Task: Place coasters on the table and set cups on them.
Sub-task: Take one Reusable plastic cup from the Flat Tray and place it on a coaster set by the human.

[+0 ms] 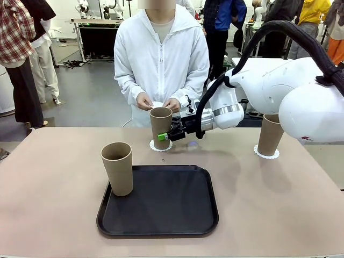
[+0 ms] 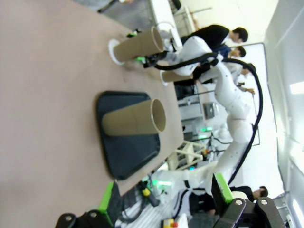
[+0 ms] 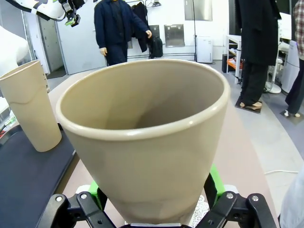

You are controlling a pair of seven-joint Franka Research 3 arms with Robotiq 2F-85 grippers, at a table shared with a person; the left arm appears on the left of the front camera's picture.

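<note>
We count three cups, two coasters laid out, one black tray (image 1: 177, 215) and two grippers. The tray cup (image 1: 117, 167) stands on the tray's left back corner. The middle cup (image 1: 159, 121) stands on the middle coaster (image 1: 156, 147) near the far edge of the table (image 1: 54, 177). The right cup (image 1: 270, 134) stands on the right coaster (image 1: 267, 156). The person's hands (image 1: 172, 103) hold a small white piece (image 1: 157, 104), too small for us to name.

The right gripper (image 1: 163, 134) straddles the lower part of the middle cup. In its wrist view the green pads (image 3: 214, 179) sit on either side of the cup wall. We cannot tell whether they press on it or stand just clear. The left gripper (image 2: 164, 183) hangs with its fingers wide apart and nothing between them.

The front view gives us the person's hands and the right cup, with its coaster. The right wrist view gives us a bit of lacy edge under the middle cup, with the tray cup off to the side. The left wrist view, rolled sideways, shows the tray cup with the middle cup and the right arm beyond it.
</note>
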